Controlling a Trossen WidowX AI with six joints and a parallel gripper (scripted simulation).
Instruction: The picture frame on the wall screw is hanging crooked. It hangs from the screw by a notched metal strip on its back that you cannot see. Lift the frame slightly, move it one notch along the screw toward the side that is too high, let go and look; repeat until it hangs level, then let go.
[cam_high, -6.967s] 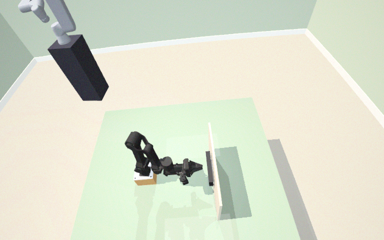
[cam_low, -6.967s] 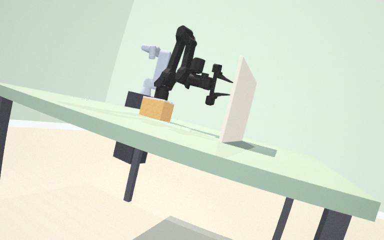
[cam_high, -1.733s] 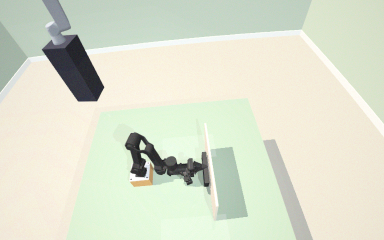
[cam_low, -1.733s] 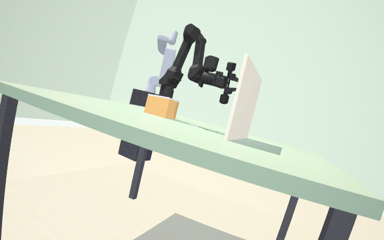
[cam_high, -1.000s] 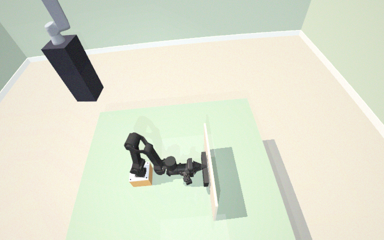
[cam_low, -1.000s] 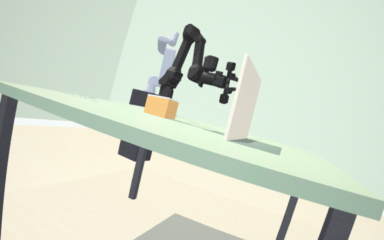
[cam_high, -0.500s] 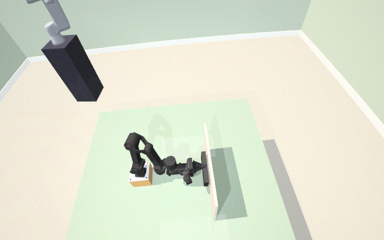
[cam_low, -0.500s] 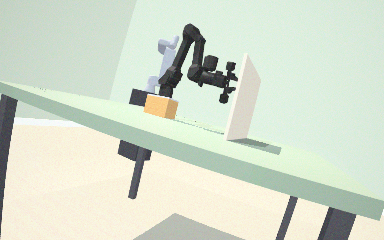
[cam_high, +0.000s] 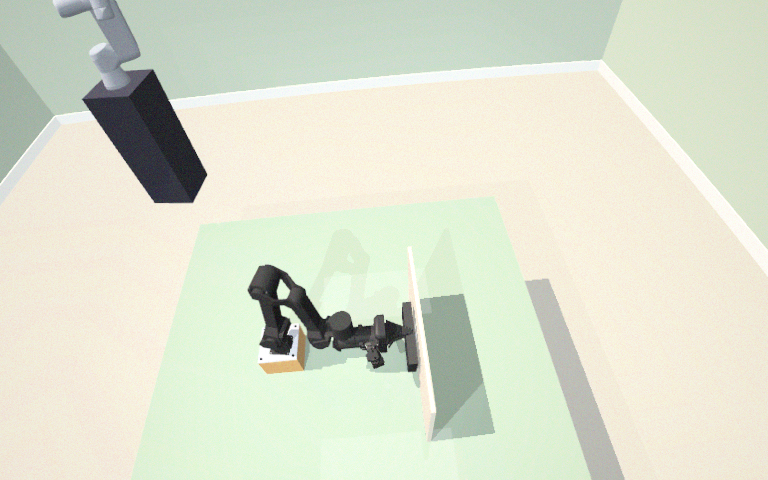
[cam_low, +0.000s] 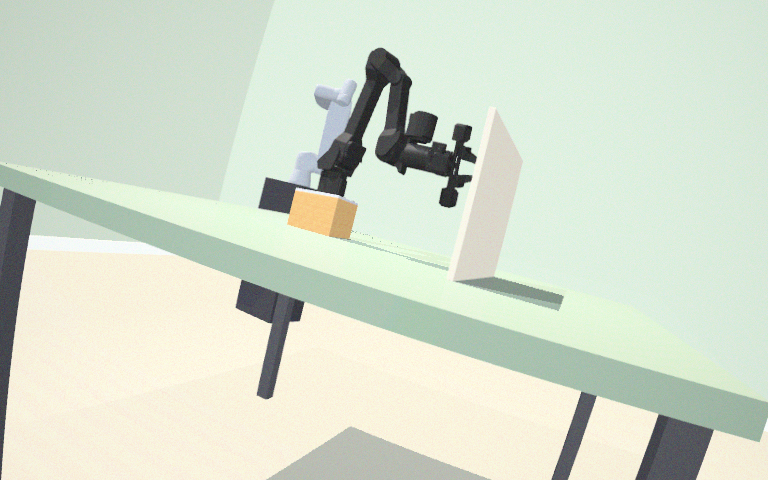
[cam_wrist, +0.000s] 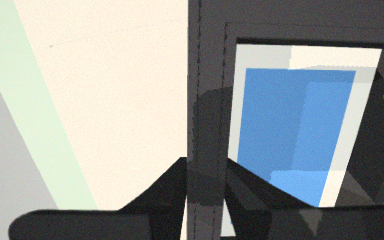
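Observation:
The picture frame (cam_high: 412, 359) (cam_wrist: 210, 65) is dark, with a white mat and a blue picture (cam_wrist: 275, 115) in the wrist view. It sits in front of the pale upright panel (cam_high: 428, 407) (cam_low: 491, 215) (cam_wrist: 120, 100). My gripper (cam_high: 406, 330) (cam_low: 472, 169) (cam_wrist: 203, 163) is shut on one bar of the frame, one finger on each side of it in the wrist view. That bar runs straight up and down in the wrist view. The screw and the notched strip are hidden. In the exterior view the panel hides the frame, so its tilt cannot be told there.
The arm stands on an orange block (cam_high: 287, 365) (cam_low: 317, 213) on the green table (cam_high: 226, 407) (cam_low: 385, 288). A grey arm (cam_high: 116, 62) (cam_low: 335, 124) stands on a dark pedestal (cam_high: 144, 135) beyond the table. The panel stands close before the gripper.

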